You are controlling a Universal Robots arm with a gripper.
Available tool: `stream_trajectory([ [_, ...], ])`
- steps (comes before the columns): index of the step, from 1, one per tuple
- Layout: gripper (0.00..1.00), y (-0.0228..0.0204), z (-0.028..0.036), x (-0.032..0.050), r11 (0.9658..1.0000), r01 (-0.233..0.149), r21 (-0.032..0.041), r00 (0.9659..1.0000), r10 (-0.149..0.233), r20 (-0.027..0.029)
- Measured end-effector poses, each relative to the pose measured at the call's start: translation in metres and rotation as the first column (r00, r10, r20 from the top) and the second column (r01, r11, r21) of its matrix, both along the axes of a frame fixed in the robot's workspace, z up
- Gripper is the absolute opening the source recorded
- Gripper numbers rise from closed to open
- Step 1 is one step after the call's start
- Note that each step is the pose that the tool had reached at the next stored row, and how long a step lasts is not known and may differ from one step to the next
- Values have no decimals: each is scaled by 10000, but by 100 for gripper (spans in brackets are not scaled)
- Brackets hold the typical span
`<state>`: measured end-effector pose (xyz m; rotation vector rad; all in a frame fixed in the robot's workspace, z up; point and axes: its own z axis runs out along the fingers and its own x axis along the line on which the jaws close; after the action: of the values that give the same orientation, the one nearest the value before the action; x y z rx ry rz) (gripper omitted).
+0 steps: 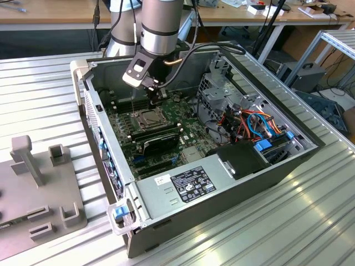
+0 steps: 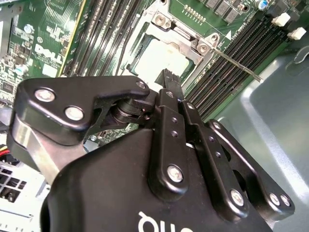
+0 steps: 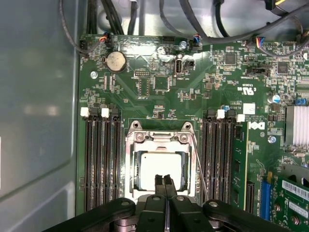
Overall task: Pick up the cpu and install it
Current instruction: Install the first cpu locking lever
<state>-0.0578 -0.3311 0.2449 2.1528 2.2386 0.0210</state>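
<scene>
First wrist view: black pincer (image 3: 164, 179) is hanging with fingers pressed together.
Chip: small silver-grey square cpu (image 3: 159, 166) is lying inside the metal-framed socket (image 3: 131, 159), directly beneath the fingertips.

A ribbed, silver metal worktop (image 1: 277, 221) spreads across the foreground, with bright streaks of light reflecting along its grooves near the front edge. Beyond its far edge stand light wooden desks (image 1: 50, 14), with dark shadow beneath them. Past the far corner at the exterior view's right stands a metal shelf frame (image 1: 337, 40).
</scene>
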Motion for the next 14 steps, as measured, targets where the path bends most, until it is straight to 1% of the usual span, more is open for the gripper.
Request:
stream_trajectory([
  [1, 11, 0, 0, 0, 9999, -139, 0, 9999, 139, 0],
  [2, 11, 0, -1, 0, 9991, -435, -1, 9991, 435, 0],
  [4, 11, 0, -3, 0, 9944, -1060, 0, 9944, 1060, 0],
  [5, 11, 0, -4, 0, 9896, -1439, -1, 9896, 1439, 0],
  [6, 11, 0, -5, 0, 9831, -1831, -2, 9831, 1831, 0],
  [7, 11, 0, -7, 0, 9756, -2194, -4, 9756, 2194, -1],
  [9, 11, 0, -9, 0, 9666, -2564, -7, 9666, 2564, -1],
  [10, 11, 0, -10, 0, 9598, -2806, -10, 9598, 2806, -2],
  [12, 11, 0, -11, 0, 9509, -3093, -15, 9509, 3093, -4],
  [13, 11, 0, -11, 0, 9478, -3188, -15, 9478, 3188, -4],
  [14, 11, 0, -11, 0, 9462, -3236, -14, 9462, 3236, -3],
])
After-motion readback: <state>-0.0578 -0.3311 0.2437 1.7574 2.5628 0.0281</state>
